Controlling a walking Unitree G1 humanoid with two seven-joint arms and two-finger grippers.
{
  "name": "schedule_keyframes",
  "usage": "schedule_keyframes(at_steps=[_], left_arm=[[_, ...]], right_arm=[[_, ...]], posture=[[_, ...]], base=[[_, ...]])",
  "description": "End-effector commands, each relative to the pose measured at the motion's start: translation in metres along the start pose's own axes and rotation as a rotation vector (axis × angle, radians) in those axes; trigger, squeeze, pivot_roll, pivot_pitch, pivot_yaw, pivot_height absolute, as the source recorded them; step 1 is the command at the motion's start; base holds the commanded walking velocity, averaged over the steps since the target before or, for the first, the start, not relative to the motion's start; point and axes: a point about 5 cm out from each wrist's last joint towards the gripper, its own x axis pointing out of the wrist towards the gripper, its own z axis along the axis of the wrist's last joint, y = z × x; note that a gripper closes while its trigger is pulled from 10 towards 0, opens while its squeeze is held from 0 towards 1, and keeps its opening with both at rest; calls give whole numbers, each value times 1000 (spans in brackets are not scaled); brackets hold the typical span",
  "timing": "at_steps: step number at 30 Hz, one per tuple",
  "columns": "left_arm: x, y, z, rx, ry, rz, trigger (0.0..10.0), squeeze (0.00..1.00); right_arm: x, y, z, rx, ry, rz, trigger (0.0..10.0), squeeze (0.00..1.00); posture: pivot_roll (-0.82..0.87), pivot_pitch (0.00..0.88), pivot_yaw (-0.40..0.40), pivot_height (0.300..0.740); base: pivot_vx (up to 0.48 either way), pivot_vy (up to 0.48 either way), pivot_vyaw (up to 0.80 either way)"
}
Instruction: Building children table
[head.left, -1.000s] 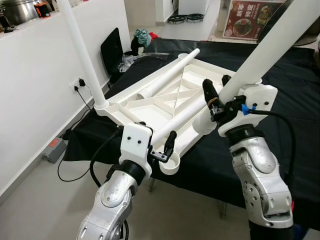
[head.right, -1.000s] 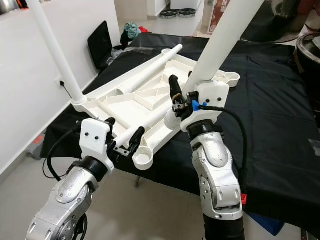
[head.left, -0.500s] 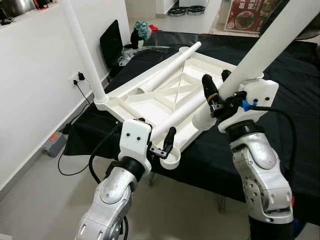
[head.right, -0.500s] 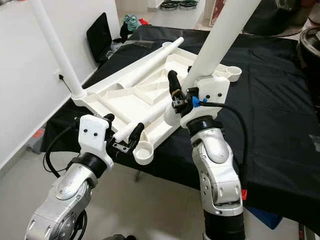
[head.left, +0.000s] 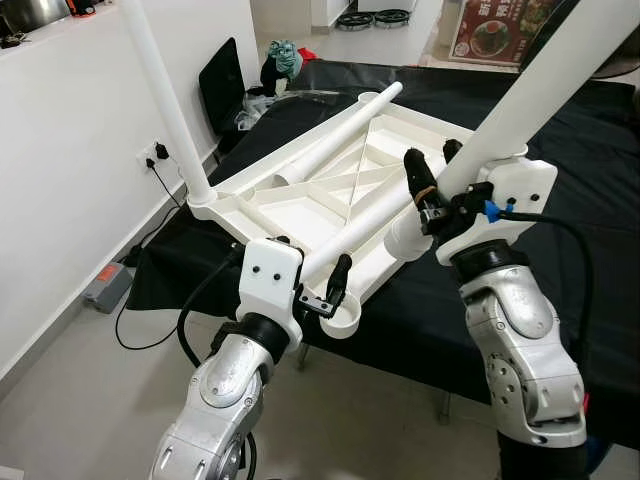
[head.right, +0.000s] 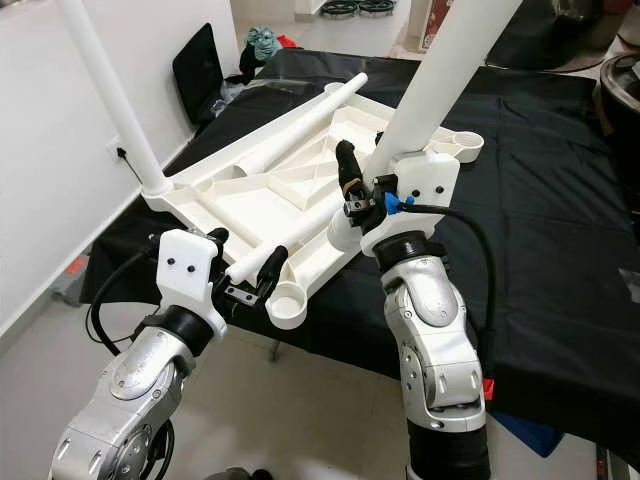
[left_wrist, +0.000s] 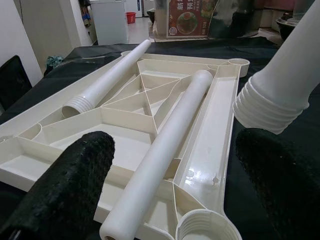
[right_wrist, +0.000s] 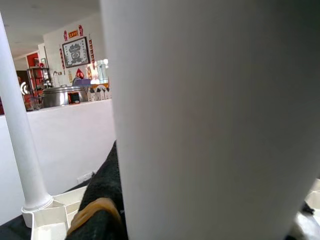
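The white tabletop lies upside down on a desk covered with black cloth, its ribbed underside facing up. The right hand is clenched on a white table leg, gripping it near its threaded lower end; the leg rises steeply up and away from the hand, and its threaded end hangs just above the tabletop's near edge, apart from it. Below and to the left of that hand, the left hand hovers with its fingers spread wide, released and holding nothing. Between those fingers lies the near end of a loose leg, resting along the tabletop's ribs. Just beside the left hand, at the tabletop's near corner, sits an open threaded socket. A second loose leg lies diagonally across the tabletop, beyond both hands. At the corner to the left of the left hand, a mounted leg stands upright in its socket, close to the white wall.
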Motion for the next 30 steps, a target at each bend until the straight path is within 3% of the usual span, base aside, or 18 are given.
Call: schedule_keyframes(at_steps=[1,7,11,14,17,21,26,29,30], left_arm=[[-3,2,2,-2,-5,17,10000,0],[-2,2,2,-2,-6,16,10000,0],[0,2,2,0,-10,15,10000,0],[0,2,2,0,-10,15,10000,0],[0,2,2,3,-10,14,10000,0],[-1,3,2,8,-9,12,10000,0],[-3,3,2,8,-6,13,10000,0],[-3,3,2,8,-6,13,10000,0],[-4,3,3,7,-5,12,10000,0]], right_arm=[[4,1,2,13,-9,19,10000,0],[7,1,3,23,-13,36,10000,0],[21,7,-2,67,14,164,10000,0],[24,8,-3,67,20,178,10000,0],[37,9,-4,85,25,231,10000,0],[58,12,-5,143,54,367,10000,0],[66,15,-8,176,126,538,10000,0],[66,15,-8,176,126,538,10000,0],[67,16,-9,187,140,589,10000,0]], posture=[[96,143,13,740],[95,139,13,740],[86,134,12,740],[86,134,12,740],[92,136,6,740],[106,136,-2,740],[113,143,-2,740],[113,143,-2,740],[113,144,-1,740]], base=[[0,0,0],[0,0,0],[0,0,0],[0,0,0],[0,0,0],[0,0,0],[0,0,0],[0,0,0],[0,0,0]])
